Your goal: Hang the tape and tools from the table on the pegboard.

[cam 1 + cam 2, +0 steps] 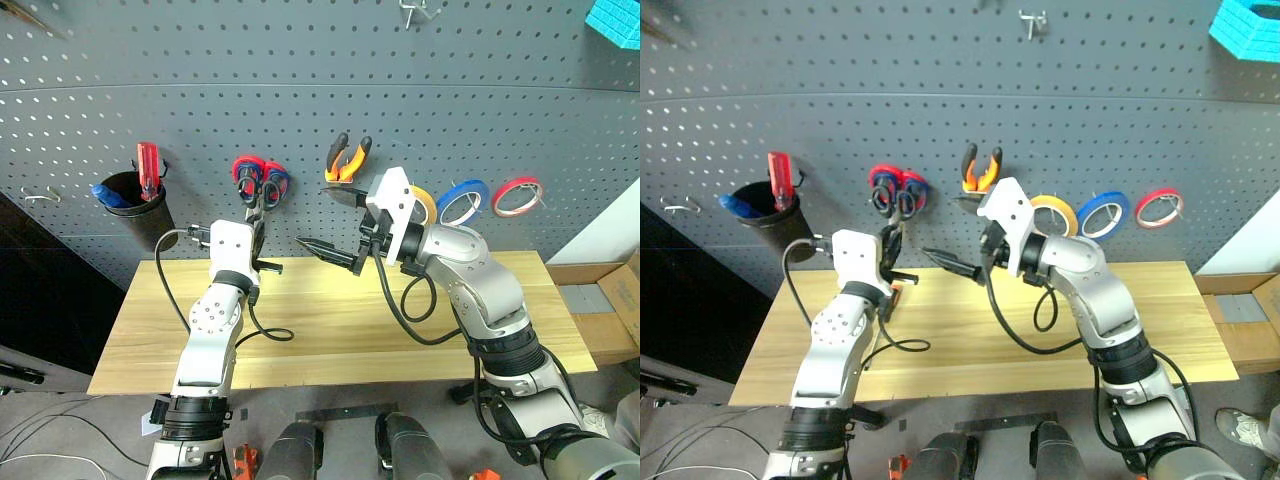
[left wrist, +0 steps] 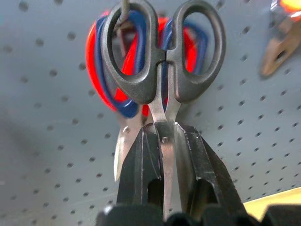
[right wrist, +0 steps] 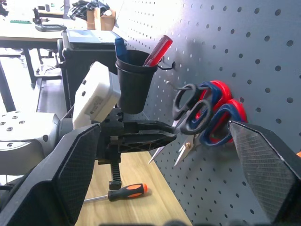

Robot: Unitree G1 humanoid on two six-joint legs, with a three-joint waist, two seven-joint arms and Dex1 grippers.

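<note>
My left gripper (image 2: pixel 164 134) is shut on the blades of the small black-handled scissors (image 2: pixel 160 52). It holds them upright against the pegboard (image 1: pixel 300 80), in front of the red-and-blue scissors (image 1: pixel 268 182). A metal hook (image 2: pixel 123 10) shows inside one black handle loop. My right gripper (image 1: pixel 325 222) hangs open and empty above the table (image 1: pixel 330 320), pointing toward the left gripper. The orange-and-black pliers (image 1: pixel 347 160) and the blue tape (image 1: pixel 462 202) hang on the board. On the table below the left gripper lies the orange-and-black screwdriver (image 3: pixel 124 191).
A black cup (image 1: pixel 135 205) with a red-handled screwdriver (image 1: pixel 147 170) hangs at the board's left. A yellow tape ring (image 1: pixel 425 203) and a red one (image 1: pixel 517 197) hang beside the blue. A cardboard box (image 1: pixel 600 300) stands past the table's right end.
</note>
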